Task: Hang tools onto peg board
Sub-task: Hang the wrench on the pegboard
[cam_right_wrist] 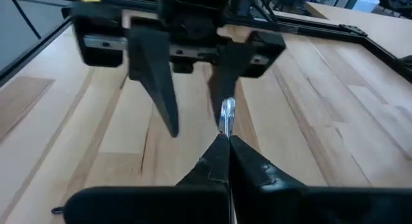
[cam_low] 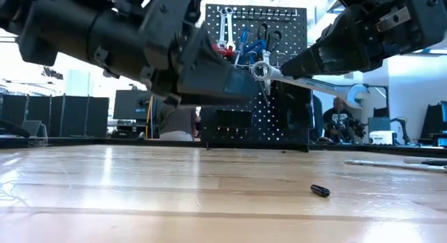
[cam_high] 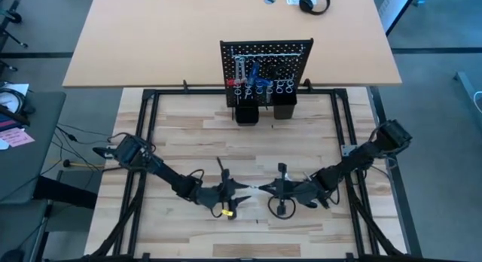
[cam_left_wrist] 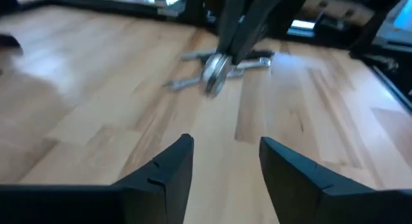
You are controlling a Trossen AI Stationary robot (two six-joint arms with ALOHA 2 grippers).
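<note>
The peg board (cam_high: 265,62) stands upright at the table's far side, with silver wrenches and blue-handled tools (cam_high: 256,72) hanging on its hooks. Above the middle of the table's near half my right gripper (cam_high: 266,189) is shut on a silver wrench (cam_low: 264,70). Facing it from the left, my left gripper (cam_left_wrist: 225,156) stands open, a little short of the wrench's ring end (cam_left_wrist: 215,73), with nothing between its fingers. My right gripper pinches the wrench's shank (cam_right_wrist: 226,126) between its two fingers, just behind the ring end (cam_right_wrist: 226,111). The ring end sticks out past the fingertips toward my left gripper. The fingers come nearly level from the table's right, along the wrench. The wrench is lifted clear of the table.
Two black cups (cam_high: 246,111) sit at the peg board's foot. A small dark object (cam_low: 320,190) lies on the wooden table near the front. Blurred silver tool shapes (cam_left_wrist: 190,56) lie on the table behind the held wrench. A black frame (cam_high: 151,134) rims the table.
</note>
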